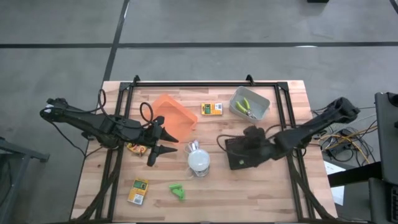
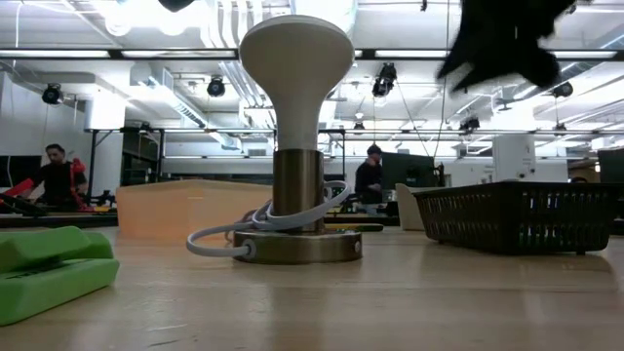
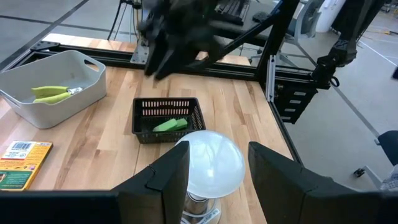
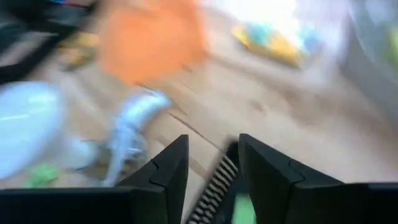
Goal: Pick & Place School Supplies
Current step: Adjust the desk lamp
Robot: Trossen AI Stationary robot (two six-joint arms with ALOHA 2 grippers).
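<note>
The school supplies lie scattered over the wooden table (image 1: pixel 273 186). A yellow-and-green printed box (image 1: pixel 138 191) sits near the front left corner, its long axis running roughly front to back; a second printed box (image 1: pixel 211 109) lies near the back edge between the orange tray (image 1: pixel 175 118) and the grey tray (image 1: pixel 250 103), long axis running left to right. Both carry printing and what looks like a barcode patch, but no wording can be read at this distance. A third yellow item (image 1: pixel 135 147) shows partly under the left arm. A bright green chunk (image 1: pixel 178 191) rests at the front centre, pointing obliquely toward the front right. Another green piece (image 3: pixel 170 125) lies inside the black mesh tray (image 3: pixel 166 117), long axis along the tray's length. The tools with yellow-green handles (image 1: pixel 244 107) lie in the grey tray, handles slanting across it.

The left gripper (image 1: pixel 160 144) hovers just left of the white domed lamp (image 1: pixel 199 159), its fingers (image 3: pixel 163 177) parted on either side of the dome in the left wrist view, holding nothing. The right gripper (image 1: pixel 250 135) hangs over the black mesh tray; its fingers (image 4: pixel 168 171) stand apart with nothing between them, though that wrist view is smeared.
</note>
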